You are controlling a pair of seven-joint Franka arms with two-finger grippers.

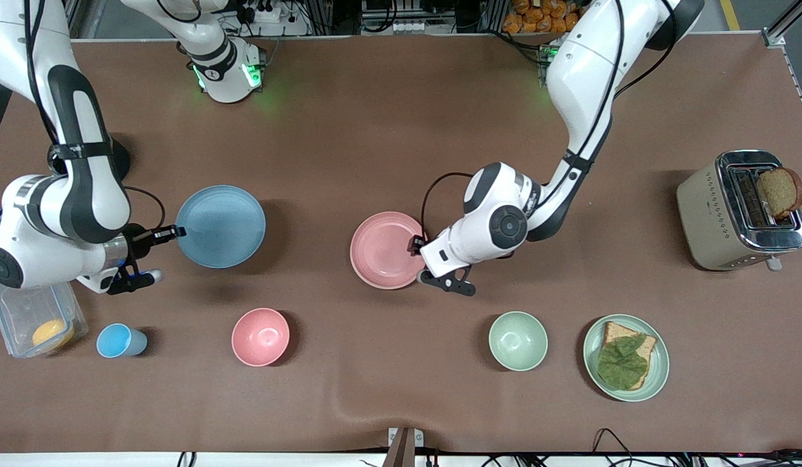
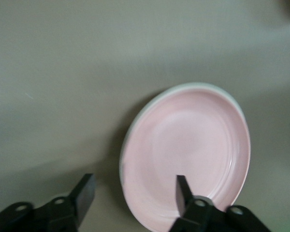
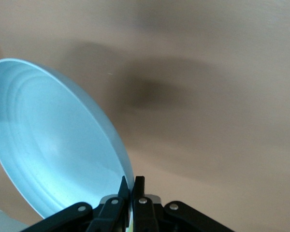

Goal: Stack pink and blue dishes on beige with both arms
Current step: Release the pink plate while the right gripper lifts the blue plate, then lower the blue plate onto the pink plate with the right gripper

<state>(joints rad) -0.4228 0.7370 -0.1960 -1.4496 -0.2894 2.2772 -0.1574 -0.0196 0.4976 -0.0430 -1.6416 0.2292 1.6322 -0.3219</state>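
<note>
My right gripper (image 1: 179, 230) is shut on the rim of the light blue plate (image 1: 222, 226) and holds it above the table, toward the right arm's end. In the right wrist view the blue plate (image 3: 53, 145) hangs tilted from the closed gripper (image 3: 131, 186). The pale pink plate (image 1: 383, 250) lies flat at mid-table. A thin pale rim (image 2: 135, 123) shows under its edge; the beige plate is otherwise hidden. My left gripper (image 1: 419, 256) stands open at the pink plate's rim. In the left wrist view one finger (image 2: 183, 191) is over the pink plate (image 2: 193, 150) and the other is outside it.
Along the side nearer the camera stand a clear box (image 1: 37, 321) with a yellow thing, a small blue cup (image 1: 118, 341), a deep pink bowl (image 1: 260, 336), a pale green bowl (image 1: 518, 340) and a green plate (image 1: 660, 363) with toast and leaf. A toaster (image 1: 712, 214) with bread stands at the left arm's end.
</note>
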